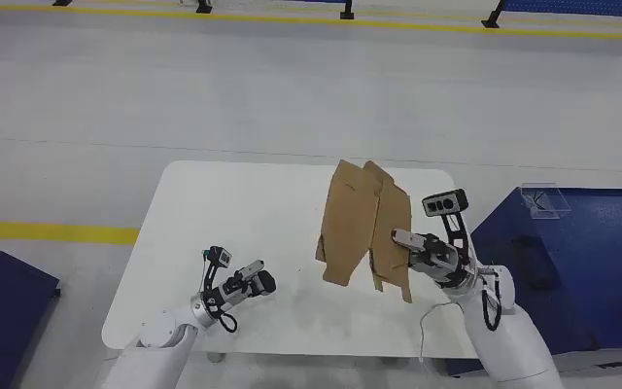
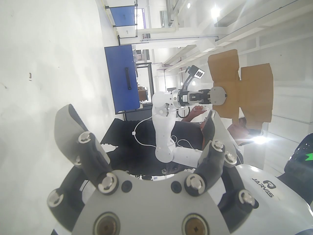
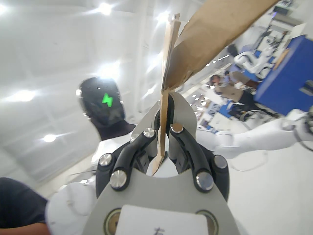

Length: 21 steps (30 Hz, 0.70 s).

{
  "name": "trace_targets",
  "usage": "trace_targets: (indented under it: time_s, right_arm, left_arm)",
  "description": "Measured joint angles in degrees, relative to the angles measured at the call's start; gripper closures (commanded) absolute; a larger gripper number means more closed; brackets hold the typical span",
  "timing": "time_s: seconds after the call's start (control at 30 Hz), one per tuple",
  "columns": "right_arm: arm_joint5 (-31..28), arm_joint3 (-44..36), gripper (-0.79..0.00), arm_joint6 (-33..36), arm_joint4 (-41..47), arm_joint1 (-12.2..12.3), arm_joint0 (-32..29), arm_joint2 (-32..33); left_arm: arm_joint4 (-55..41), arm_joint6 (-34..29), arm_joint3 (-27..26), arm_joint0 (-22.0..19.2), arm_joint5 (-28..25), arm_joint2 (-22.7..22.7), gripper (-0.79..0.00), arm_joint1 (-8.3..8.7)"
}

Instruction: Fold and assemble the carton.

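Observation:
The brown carton (image 1: 358, 226) is a flattened blank with loose flaps, held up in the air above the right half of the white table (image 1: 194, 224). My right gripper (image 1: 400, 238) is shut on the carton's right edge; in the right wrist view the cardboard sheet (image 3: 168, 69) runs edge-on between the gripper (image 3: 164, 118) and its pads. My left gripper (image 1: 260, 275) sits low over the table's front left, open and holding nothing, a good way from the carton. In the left wrist view its fingers (image 2: 71, 123) stand wide apart, and the carton (image 2: 247, 89) shows beyond them, held by the right gripper (image 2: 221, 96).
A dark blue cabinet (image 1: 554, 263) stands right of the table, close to the right arm. Another blue object (image 1: 19, 292) sits at the left edge. Yellow floor lines (image 1: 68, 232) run behind and left. The table's left and back parts are bare.

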Motion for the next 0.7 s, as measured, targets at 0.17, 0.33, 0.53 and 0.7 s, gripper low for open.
trace_targets:
  time_s: [0.17,0.33,0.53,0.7]
  right_arm:
    - [-9.9,1.7,0.0,-7.5,-12.6,-0.7,-0.1,-1.8]
    - [-9.8,1.7,0.0,-7.5,-12.5,-0.7,-0.1,-1.8]
    - [-10.2,1.5,0.0,-7.9,-12.9,-0.6,0.1,-1.4]
    - [-19.8,-5.1,0.0,-20.8,-32.8,-0.2,-1.4,7.5]
  left_arm:
    - [0.0,0.0,0.0,0.0,0.0,0.0,-0.785,0.0]
    - [0.0,0.0,0.0,0.0,0.0,0.0,-0.785,0.0]
    - [0.0,0.0,0.0,0.0,0.0,0.0,-0.785,0.0]
    - [0.0,0.0,0.0,0.0,0.0,0.0,-0.785,0.0]
